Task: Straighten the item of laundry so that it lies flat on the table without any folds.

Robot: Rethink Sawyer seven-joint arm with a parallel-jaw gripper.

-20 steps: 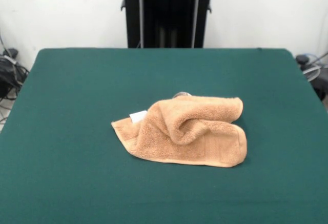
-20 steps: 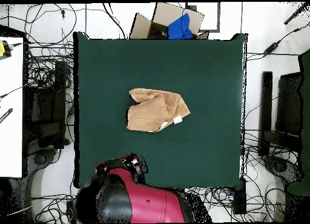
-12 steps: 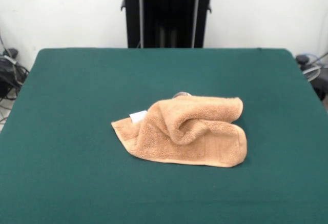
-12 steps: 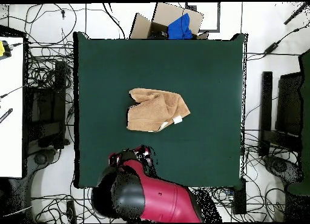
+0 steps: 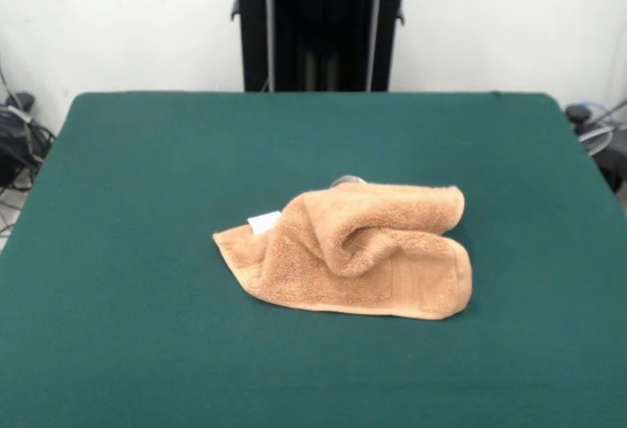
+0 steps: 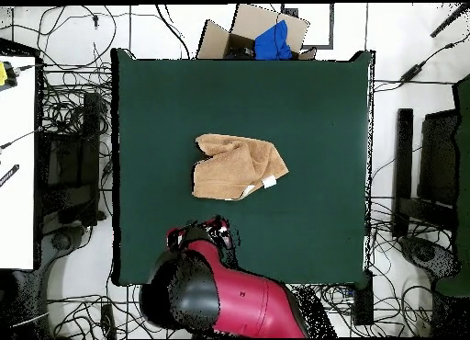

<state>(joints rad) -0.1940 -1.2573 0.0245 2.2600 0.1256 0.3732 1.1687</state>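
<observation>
"Where is the towel?"

"The towel (image 5: 353, 250) sits bunched up in the middle of the green table (image 5: 147, 203), folded over itself, a white tag (image 5: 264, 223) poking out."

"And your gripper?"

"My gripper (image 6: 197, 233) hangs over the table, apart from the towel. It is open."

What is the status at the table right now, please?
Gripper over the table's robot side, clear of the towel; jaws open. Orange-tan terry towel crumpled and folded mid-table on the dark green felt table. Nothing in the way.
</observation>
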